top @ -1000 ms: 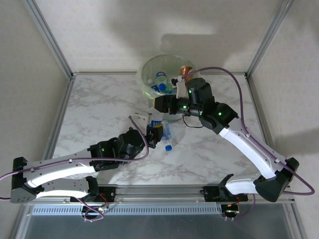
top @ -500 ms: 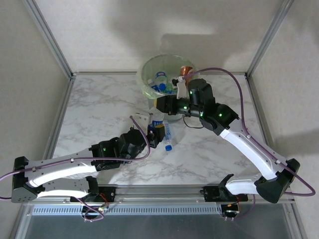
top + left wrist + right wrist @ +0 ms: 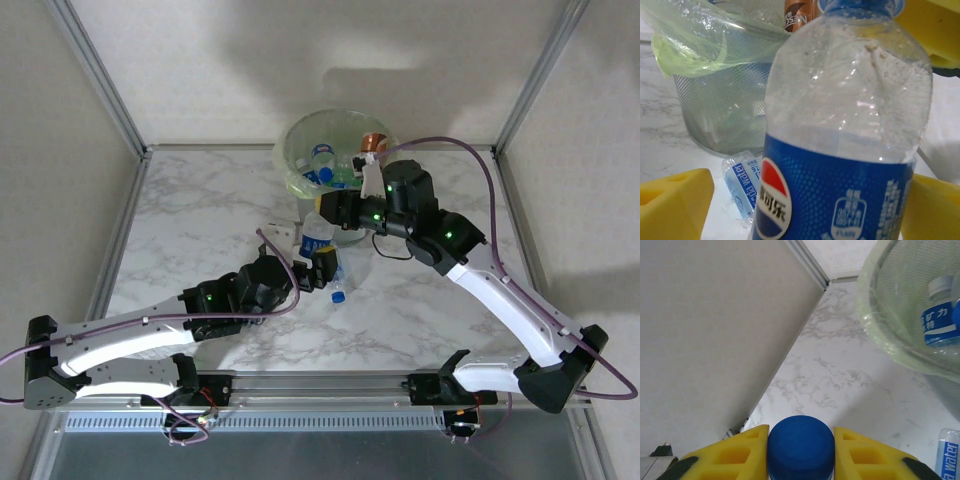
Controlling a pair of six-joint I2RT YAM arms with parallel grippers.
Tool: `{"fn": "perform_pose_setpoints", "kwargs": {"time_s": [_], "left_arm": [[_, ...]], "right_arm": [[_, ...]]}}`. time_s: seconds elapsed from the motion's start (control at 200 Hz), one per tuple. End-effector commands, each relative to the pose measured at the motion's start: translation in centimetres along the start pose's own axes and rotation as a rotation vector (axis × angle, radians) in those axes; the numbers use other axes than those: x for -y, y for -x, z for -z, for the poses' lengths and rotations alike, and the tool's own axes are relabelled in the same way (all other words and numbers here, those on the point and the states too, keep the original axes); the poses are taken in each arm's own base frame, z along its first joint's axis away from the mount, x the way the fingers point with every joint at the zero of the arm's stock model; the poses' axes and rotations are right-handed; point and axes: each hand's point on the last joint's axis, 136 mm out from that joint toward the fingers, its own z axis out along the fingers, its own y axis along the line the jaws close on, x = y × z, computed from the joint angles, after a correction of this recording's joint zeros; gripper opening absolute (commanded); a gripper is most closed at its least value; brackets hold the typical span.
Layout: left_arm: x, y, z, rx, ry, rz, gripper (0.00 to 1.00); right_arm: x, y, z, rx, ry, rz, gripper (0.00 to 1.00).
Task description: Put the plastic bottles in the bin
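Observation:
A clear plastic bottle (image 3: 315, 237) with a blue Pepsi label (image 3: 840, 195) hangs upright just in front of the bin (image 3: 296, 150). My right gripper (image 3: 325, 213) is shut on its blue cap (image 3: 801, 447), one yellow finger (image 3: 725, 456) on each side. My left gripper (image 3: 318, 266) stands open around the bottle's lower body, its left finger (image 3: 671, 202) clear of the label. A second small water bottle (image 3: 337, 272) lies on the table beside them. The bin, lined with a pale green bag (image 3: 685, 45), holds several bottles (image 3: 940, 315).
A brown Nescafe bottle (image 3: 797, 15) stands inside the bin's rim (image 3: 875, 335). The lying water bottle (image 3: 742, 182) rests close to the bin's mesh wall (image 3: 720, 115). Metal frame posts (image 3: 95, 70) border the marble table (image 3: 200, 210).
My left gripper has opened and let go of the Pepsi bottle. My right gripper has shut on its cap, and the bottle now stands a little higher, nearer the bin.

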Motion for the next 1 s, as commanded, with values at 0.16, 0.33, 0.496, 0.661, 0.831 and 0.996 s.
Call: {"fn": "perform_pose_setpoints", "kwargs": {"time_s": [0.16,0.33,0.496,0.661,0.831,0.996], "left_arm": [[-0.7,1.5,0.5,0.039,0.01,0.061,0.99],[-2.2,4.2,1.7,0.108,0.019,0.156,0.99],[-5.2,5.9,2.9,0.152,0.084,0.25,0.99],[-8.9,6.1,3.4,0.168,0.178,0.329,1.0],[-11.0,5.2,2.8,0.139,0.215,0.394,0.99],[-11.0,5.1,2.3,0.119,0.208,0.401,0.99]], "right_arm": [[-0.3,4.6,2.2,0.152,-0.097,0.042,0.29],[-0.9,8.6,3.7,0.256,-0.127,0.068,0.3],[0.4,12.4,4.3,0.327,-0.204,0.07,0.31],[1.5,14.9,2.5,0.336,-0.274,0.101,0.31],[3.2,17.4,0.7,0.354,-0.303,0.079,0.31],[5.7,18.7,-1.6,0.33,-0.285,-0.003,0.31]]}}
